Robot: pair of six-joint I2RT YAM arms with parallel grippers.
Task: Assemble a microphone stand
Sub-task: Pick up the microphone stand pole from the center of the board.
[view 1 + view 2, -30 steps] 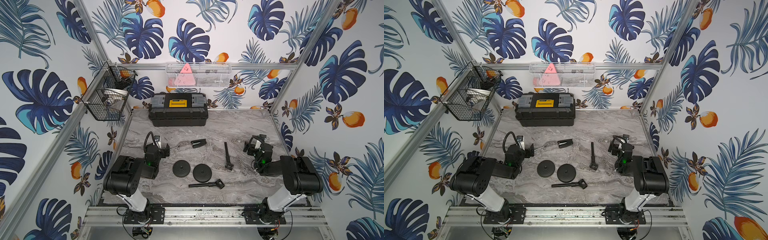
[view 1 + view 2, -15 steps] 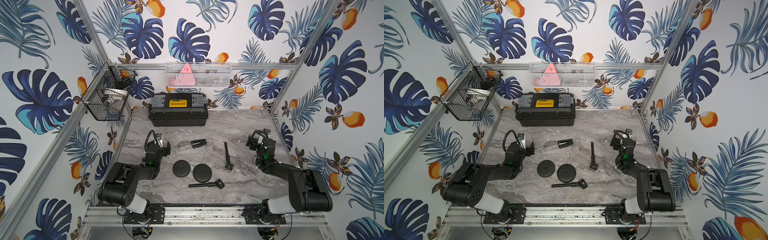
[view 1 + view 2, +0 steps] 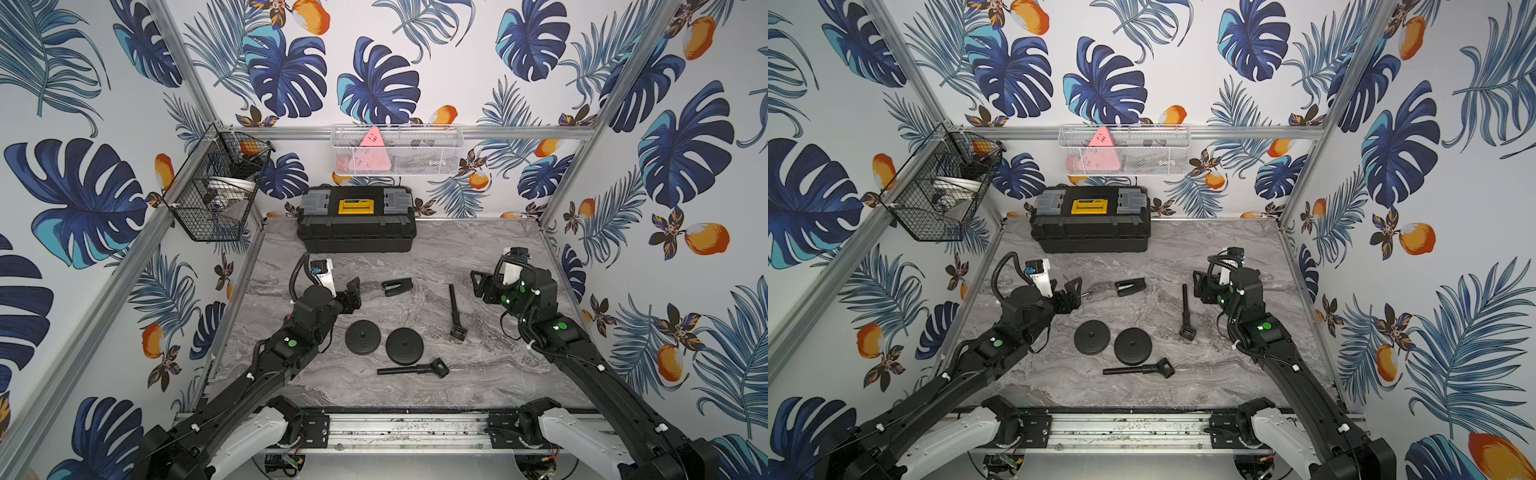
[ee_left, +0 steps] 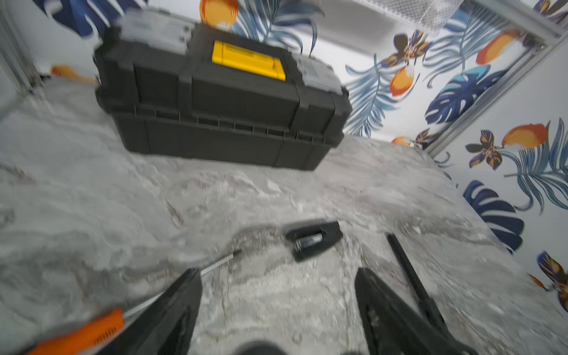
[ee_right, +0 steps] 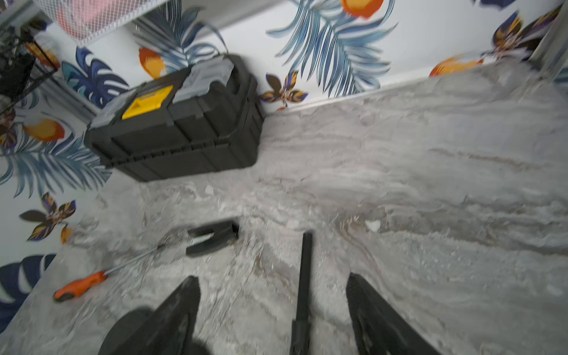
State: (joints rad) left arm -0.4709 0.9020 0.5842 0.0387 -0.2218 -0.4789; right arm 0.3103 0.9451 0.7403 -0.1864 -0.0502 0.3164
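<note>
Left jaws: spread, nothing between them. Your left gripper (image 4: 276, 276) hangs well above the table (image 3: 478, 374), and the screwdriver (image 4: 80, 335) lies with its shaft well below the fingers.
Right jaws: spread and empty. Your right gripper (image 5: 272, 278) faces the far rod (image 5: 305, 270), which lies flat on the table. In the wrist view the rod shows between the fingers and touches neither.
Parts: all loose and nothing is joined. The left base (image 3: 363, 338) and right base (image 3: 404, 346) lie just beside each other at centre. The near rod (image 3: 409, 369) lies in front of them, and the clip (image 3: 397, 286) lies toward the toolbox (image 3: 356, 224).
Risk, screwdriver: if you sweep or close the left gripper down at the table, a finger may catch the shaft and push the tool toward the clip.
Risk, far rod: it is thin. If you pinch it off its line, it will likely roll away or pivot in the pads.
Risk, bases: if you drag a rod across them, one may shove the other.
Risk, blur: both wrist views are smeared, so check your alignment in a top view.
Risk, arms: both grippers point at the centre, so if both go for one part they could clash.
</note>
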